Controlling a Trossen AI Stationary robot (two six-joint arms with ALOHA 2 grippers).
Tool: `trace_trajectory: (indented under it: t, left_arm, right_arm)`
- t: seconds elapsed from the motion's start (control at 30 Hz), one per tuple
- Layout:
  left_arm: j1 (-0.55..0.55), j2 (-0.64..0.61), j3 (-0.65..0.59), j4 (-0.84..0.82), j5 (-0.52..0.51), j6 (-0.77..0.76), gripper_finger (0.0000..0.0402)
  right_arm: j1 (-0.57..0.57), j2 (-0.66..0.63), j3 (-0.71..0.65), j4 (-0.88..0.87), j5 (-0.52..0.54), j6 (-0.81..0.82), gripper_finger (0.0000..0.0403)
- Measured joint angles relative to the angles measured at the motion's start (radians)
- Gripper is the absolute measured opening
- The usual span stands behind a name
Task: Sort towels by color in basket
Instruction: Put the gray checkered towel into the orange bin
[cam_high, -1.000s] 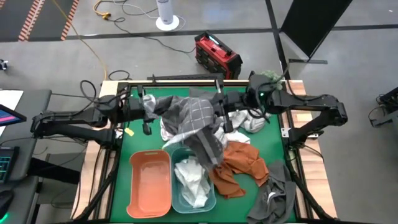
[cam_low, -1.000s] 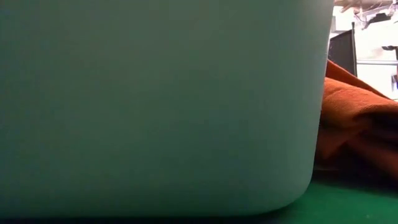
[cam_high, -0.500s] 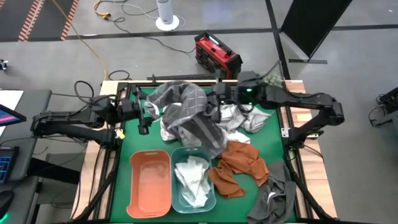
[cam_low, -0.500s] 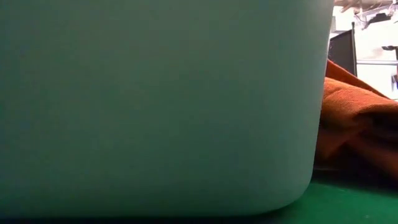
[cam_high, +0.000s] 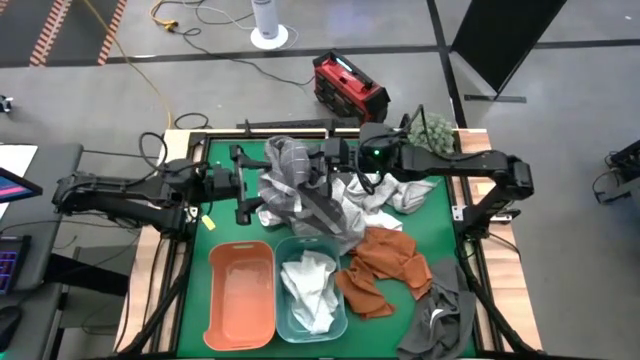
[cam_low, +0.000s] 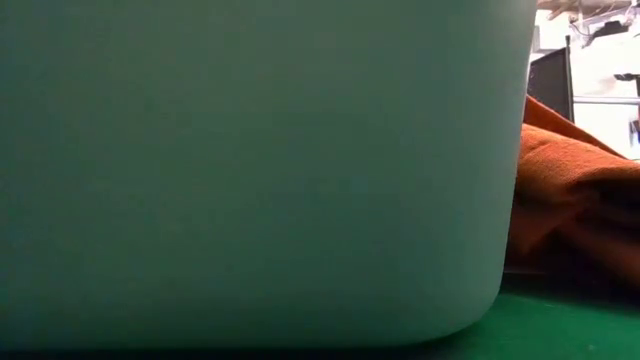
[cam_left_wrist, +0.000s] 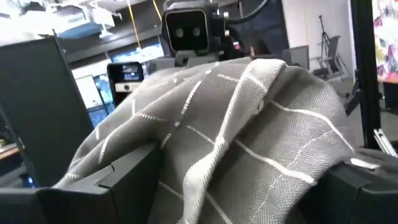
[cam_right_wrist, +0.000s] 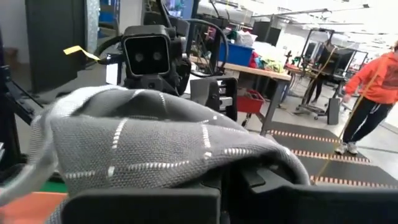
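From above, the right hand (cam_high: 318, 172) is clenched on the grey plaid cloth towel (cam_high: 288, 178), lifted over the green tabletop (cam_high: 215, 235) beyond the two baskets, while the left hand (cam_high: 243, 186) stands released beside it. At tabletop height only a pale basket wall (cam_low: 250, 170) and a rust-orange towel (cam_low: 570, 190) show. In both wrist views the plaid drapes between the hands, so the right hand would do well to keep its grip until the towel hangs clear.

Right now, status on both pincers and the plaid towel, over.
Left pincer open, just left of grey plaid towel. Right pincer shut on it, held over the towel pile. Orange bin empty; white towel in clear bin.
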Motion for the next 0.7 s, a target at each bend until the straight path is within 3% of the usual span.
trace_trajectory:
  t: [0.33,0.43,0.57,0.7]
  left_arm:
    - [0.001,0.073,0.001,0.086,-0.012,-0.023,0.031]
    - [0.002,0.08,0.001,0.097,-0.014,-0.023,0.0293]
    - [0.002,0.092,0.001,0.115,-0.018,-0.019,0.0224]
    - [0.003,0.108,0.001,0.122,-0.019,0.006,0.011]
  right_arm:
    - [0.047,0.067,0.112,-0.01,-0.004,-0.054,0.0028]
    - [0.047,0.075,0.121,-0.019,-0.004,-0.054,0.0028]
    - [0.047,0.086,0.123,-0.014,-0.006,-0.054,0.0029]
    - [0.05,0.102,0.123,0.001,-0.007,-0.073,0.0039]
